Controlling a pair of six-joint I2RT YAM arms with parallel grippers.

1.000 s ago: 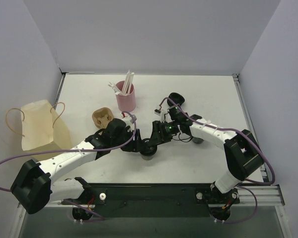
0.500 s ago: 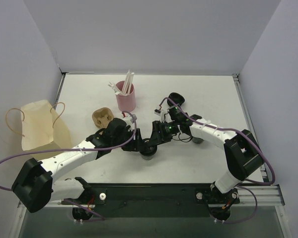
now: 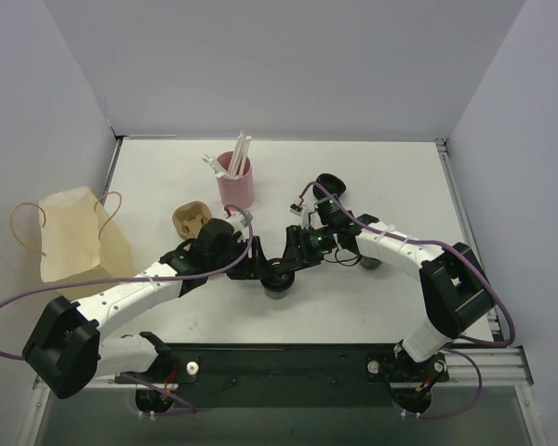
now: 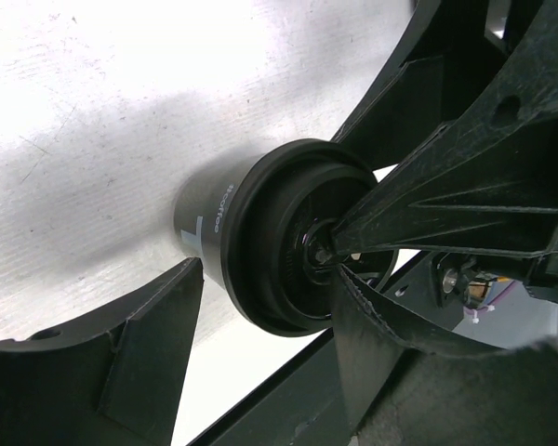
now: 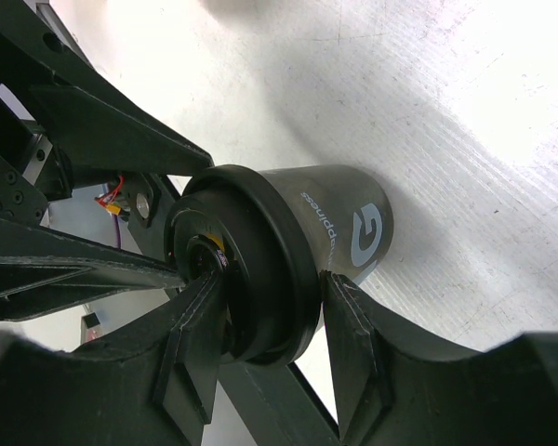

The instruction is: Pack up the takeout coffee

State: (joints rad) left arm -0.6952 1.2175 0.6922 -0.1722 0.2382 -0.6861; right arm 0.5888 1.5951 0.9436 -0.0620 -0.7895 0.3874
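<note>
A grey takeout coffee cup (image 3: 277, 282) with a black lid (image 5: 260, 265) stands on the white table between both arms. My right gripper (image 5: 270, 282) is shut on that lid, one finger on its top and the other under its rim against the cup wall (image 5: 339, 218). My left gripper (image 4: 265, 279) is open and straddles the same cup (image 4: 209, 218); its left finger (image 4: 158, 325) stands apart from the cup. The brown paper bag (image 3: 74, 232) lies at the far left. A cardboard cup carrier (image 3: 192, 219) sits beside the left arm.
A pink cup (image 3: 235, 184) holding white sticks stands at the back. A loose black lid (image 3: 327, 183) lies behind the right arm. Another grey cup (image 3: 370, 263) peeks out beside the right forearm. Grey walls close in on three sides.
My left wrist has edged slightly away from the near edge. The cup and my right gripper have stayed where they were.
</note>
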